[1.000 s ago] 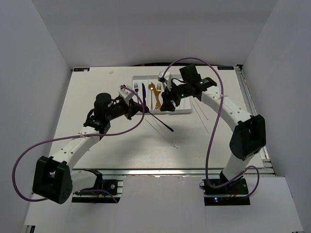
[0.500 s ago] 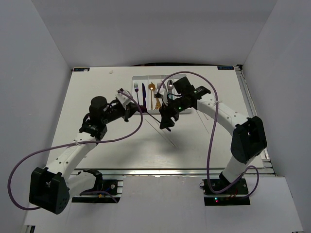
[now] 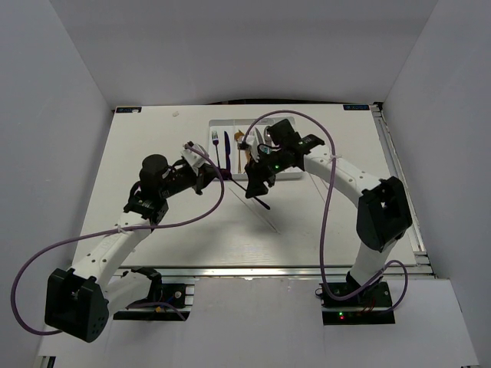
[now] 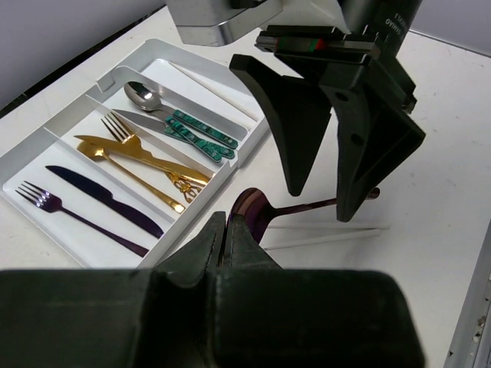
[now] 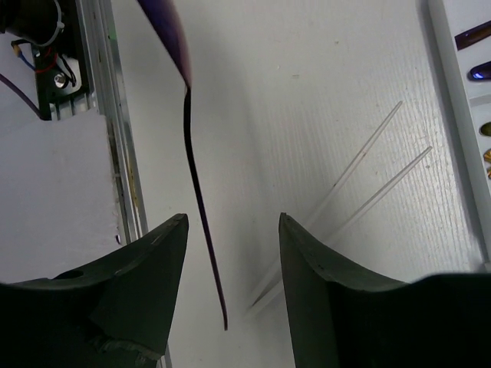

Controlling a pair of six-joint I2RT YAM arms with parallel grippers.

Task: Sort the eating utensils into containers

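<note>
**A:** From above, where is the shallow white plastic tray [image 3: 230, 123], and what is inside it?

**B:** It lies at the far middle of the white table [image 3: 153, 230]. In its left compartments I see a purple fork [image 3: 215, 140], a dark blue knife [image 3: 226, 149] and some gold pieces [image 3: 240, 142]. The right arm covers the other compartments. Wide table surface stays open on the left of the tray and toward the arm bases.

**A:** And the left wrist view?

**B:** It shows all four compartments. The first holds the fork and the knife, and the second holds the gold pieces. The third has a silver spoon and knife with teal patterned handles [image 4: 201, 136]. The fourth has one thin white chopstick [image 4: 207, 88]. The left gripper [image 4: 224, 226] is closed tight on the bowl of the iridescent purple spoon [image 4: 249, 208], just outside the tray's corner. Two more white chopsticks [image 4: 330, 234] lie on the table beside it.

**A:** The right wrist view?

**B:** The right gripper [image 5: 230, 222] has its black fingers [image 5: 146, 268] well apart. The thin handle of the spoon runs between them and touches neither. The metal rail of the table edge [image 5: 115, 115] is on the left, and the tray's rim is on the right.

**A:** What changed during the last second?

**B:** The right gripper was over the tray, and it has come down toward the near side, around the handle. The left gripper has drawn back a little.
</note>
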